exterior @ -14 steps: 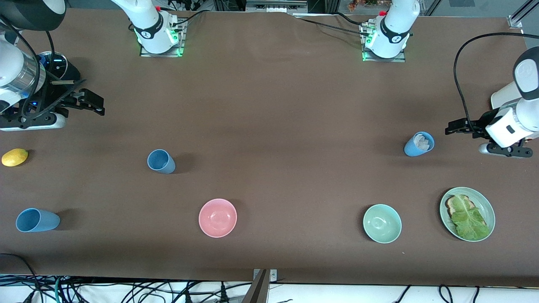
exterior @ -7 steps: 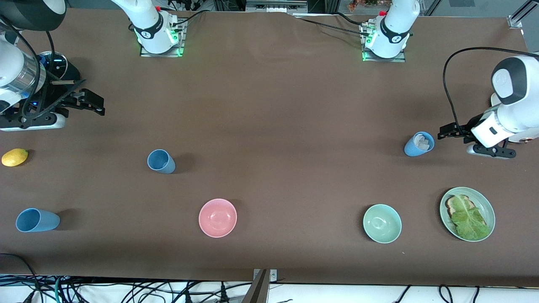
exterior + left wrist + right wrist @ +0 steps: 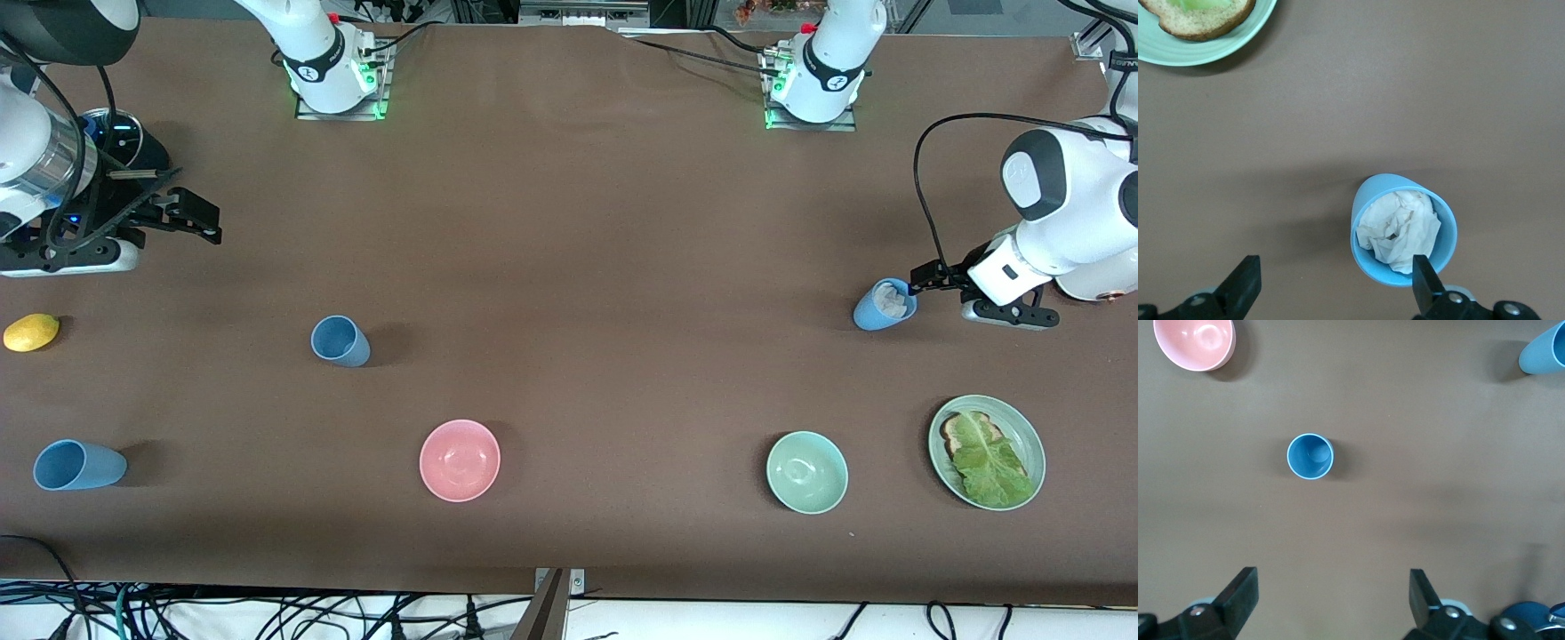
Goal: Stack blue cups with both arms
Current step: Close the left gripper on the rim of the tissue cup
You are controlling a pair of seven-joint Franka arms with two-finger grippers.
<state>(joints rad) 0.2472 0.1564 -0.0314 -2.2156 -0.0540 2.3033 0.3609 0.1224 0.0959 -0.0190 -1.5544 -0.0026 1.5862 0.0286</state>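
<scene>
Three blue cups stand on the brown table. One cup [image 3: 885, 305] holds crumpled white paper and is near the left arm's end; it also shows in the left wrist view [image 3: 1403, 230]. My left gripper [image 3: 921, 279] is open right beside it, and in the left wrist view [image 3: 1335, 280] one finger overlaps its rim. An empty cup [image 3: 340, 340] stands toward the right arm's end and shows in the right wrist view [image 3: 1310, 456]. Another empty cup [image 3: 78, 465] stands nearer the front camera [image 3: 1543, 350]. My right gripper [image 3: 191, 218] waits open and empty [image 3: 1331, 587].
A pink bowl [image 3: 460, 460] and a pale green bowl [image 3: 806, 472] stand near the table's front edge. A green plate [image 3: 1031, 449] with toast and lettuce is beside the green bowl. A lemon [image 3: 31, 332] lies at the right arm's end.
My left gripper has moved toward the paper-filled cup and now stands right beside its rim. The right arm and the cups have not moved.
</scene>
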